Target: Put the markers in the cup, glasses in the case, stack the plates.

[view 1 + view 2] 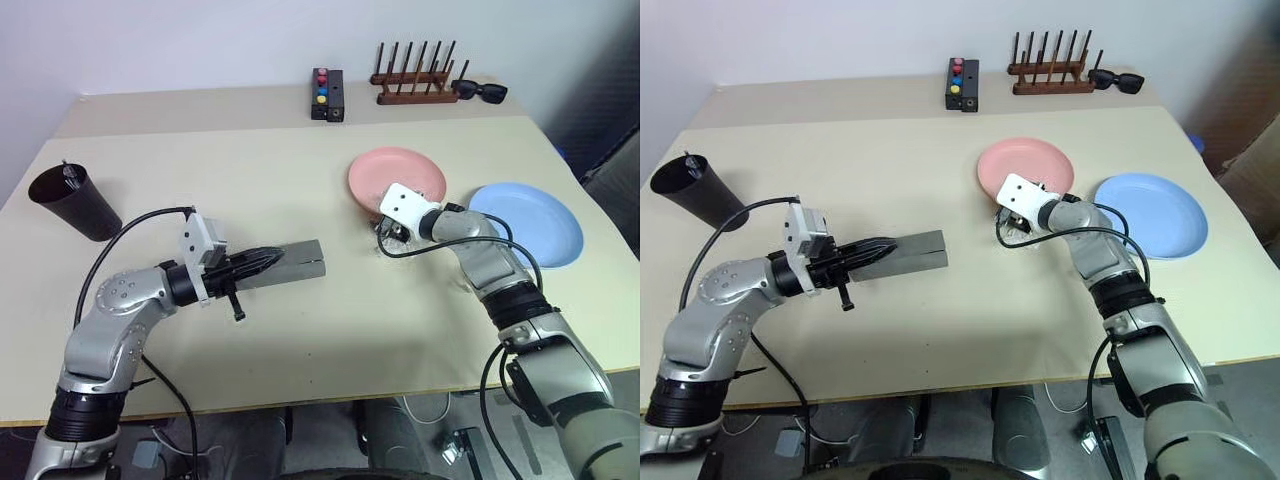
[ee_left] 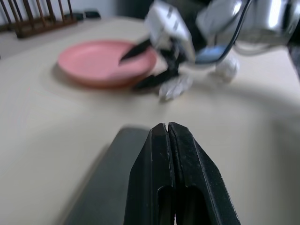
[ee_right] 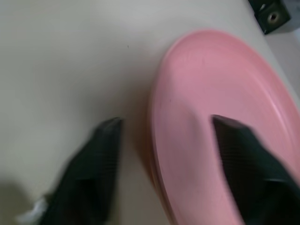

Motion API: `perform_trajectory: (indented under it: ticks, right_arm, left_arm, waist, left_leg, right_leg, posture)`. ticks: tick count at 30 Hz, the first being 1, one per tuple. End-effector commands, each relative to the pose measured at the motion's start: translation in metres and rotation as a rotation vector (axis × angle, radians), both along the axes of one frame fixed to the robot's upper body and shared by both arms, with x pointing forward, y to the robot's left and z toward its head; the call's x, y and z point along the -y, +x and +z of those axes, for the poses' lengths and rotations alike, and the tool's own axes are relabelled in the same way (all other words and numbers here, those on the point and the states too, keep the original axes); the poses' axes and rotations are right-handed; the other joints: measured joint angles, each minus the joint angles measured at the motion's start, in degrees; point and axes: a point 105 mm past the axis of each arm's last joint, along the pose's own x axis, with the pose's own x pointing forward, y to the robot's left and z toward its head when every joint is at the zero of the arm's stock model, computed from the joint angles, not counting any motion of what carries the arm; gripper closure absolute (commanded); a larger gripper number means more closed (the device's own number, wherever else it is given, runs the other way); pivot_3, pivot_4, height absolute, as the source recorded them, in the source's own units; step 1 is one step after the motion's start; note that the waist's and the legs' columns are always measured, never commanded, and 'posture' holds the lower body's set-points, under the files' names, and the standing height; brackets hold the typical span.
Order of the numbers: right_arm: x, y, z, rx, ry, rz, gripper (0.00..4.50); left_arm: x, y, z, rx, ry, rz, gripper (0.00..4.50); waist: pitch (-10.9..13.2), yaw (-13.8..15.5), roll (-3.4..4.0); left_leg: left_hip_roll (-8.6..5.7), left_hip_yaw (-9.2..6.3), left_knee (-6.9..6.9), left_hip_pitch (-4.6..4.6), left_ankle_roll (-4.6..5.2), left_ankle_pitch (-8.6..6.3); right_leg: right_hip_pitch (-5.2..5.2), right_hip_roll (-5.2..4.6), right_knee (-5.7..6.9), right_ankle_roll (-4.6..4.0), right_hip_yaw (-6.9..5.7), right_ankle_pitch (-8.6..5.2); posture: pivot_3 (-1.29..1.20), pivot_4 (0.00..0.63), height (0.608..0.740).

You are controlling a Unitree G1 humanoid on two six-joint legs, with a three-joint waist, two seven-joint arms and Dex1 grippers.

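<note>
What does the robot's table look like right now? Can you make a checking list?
Surface: beige table.
Job's things: dark cup with a marker in it; black sunglasses; grey case lying shut; pink plate and blue plate side by side, not stacked.
Clutter: wooden rack, black button box.
Grippers: left gripper shut, over the case; right gripper open, straddling the pink plate's rim.
Cables: black ones on both arms.
Surroundings: white wall.
</note>
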Motion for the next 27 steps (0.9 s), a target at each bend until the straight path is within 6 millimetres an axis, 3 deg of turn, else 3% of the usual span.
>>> perform_trajectory:
  ticks: [1, 3, 4, 8, 13, 17, 19, 27]
  right_arm:
    - [-0.001, 0.007, 0.016, 0.059, -0.008, -0.002, 3.23]
    - [-0.001, 0.007, 0.016, 0.061, -0.007, -0.004, 4.31]
    - [-0.001, 0.007, 0.017, 0.063, -0.006, -0.003, 4.42]
    - [-0.002, 0.002, 0.024, 0.09, 0.002, 0.021, 4.42]
    - [0.005, -0.014, 0.05, 0.197, -0.026, 0.061, 4.42]
    - [0.029, -0.033, 0.077, 0.247, -0.016, 0.034, 4.42]
    - [0.053, -0.05, 0.084, 0.226, 0.0, -0.002, 4.42]
    - [0.133, -0.09, 0.067, 0.108, -0.062, -0.231, 4.42]
  left_arm:
    - [0.004, -0.005, 0.009, 0.024, -0.037, 0.001, 4.5]
    - [0.004, -0.005, 0.009, 0.02, -0.042, 0.005, 4.5]
    - [0.004, -0.005, 0.009, 0.02, -0.043, 0.007, 4.5]
    - [0.007, -0.003, 0.012, 0.026, -0.045, 0.007, 4.5]
    - [0.009, 0.001, 0.017, 0.046, -0.048, 0.015, 4.5]
    - [0.009, 0.003, 0.019, 0.05, -0.055, 0.016, 4.5]
    - [0.011, 0.006, 0.018, 0.051, -0.055, 0.009, 4.5]
    - [0.027, 0.011, 0.02, 0.045, -0.069, -0.057, 4.5]
  waist:
    - [0.0, 0.0, 0.0]
    - [0.0, 0.0, 0.0]
    - [0.0, 0.0, 0.0]
    - [0.0, 0.0, 0.0]
    - [0.0, 0.2, 0.01]
    - [0.0, 0.4, 0.01]
    - [0.0, 0.9, 0.01]
    - [0.0, 1.7, 0.03]
  left_leg:
    - [0.0, 0.0, -0.01, 0.01, 0.0, 0.0]
    - [0.0, 0.0, 0.0, 0.0, 0.0, 0.0]
    - [0.0, 0.0, 0.01, 0.0, 0.0, 0.0]
    - [0.0, 0.0, 0.0, 0.0, 0.0, 0.0]
    - [-0.01, 0.0, 0.0, -0.01, 0.0, 0.0]
    - [-0.02, 0.0, 0.02, -0.03, 0.0, 0.0]
    - [-0.02, 0.0, 0.01, -0.03, 0.0, 0.0]
    - [-0.01, 0.05, 0.07, -0.02, 0.01, -0.01]
  right_leg:
    - [0.0, 0.0, 0.0, 0.0, 0.0, 0.0]
    - [0.0, 0.0, 0.0, 0.0, 0.0, 0.0]
    - [0.0, 0.0, 0.0, 0.0, 0.0, 0.0]
    - [0.0, 0.0, 0.0, 0.0, 0.0, 0.0]
    - [0.0, 0.0, -0.01, 0.0, 0.0, 0.0]
    - [0.0, 0.0, -0.03, 0.0, 0.0, 0.0]
    - [0.01, 0.0, -0.04, 0.0, 0.0, 0.0]
    - [0.15, -0.01, -0.21, -0.19, 0.01, -0.11]
  posture:
    - [0.0, 0.15, 0.734]
    - [0.0, 0.15, 0.734]
    - [0.0, 0.15, 0.734]
    - [0.0, 0.15, 0.734]
    - [0.0, 0.15, 0.734]
    - [0.0, 0.15, 0.734]
    - [0.0, 0.15, 0.734]
    - [0.0, 0.15, 0.734]
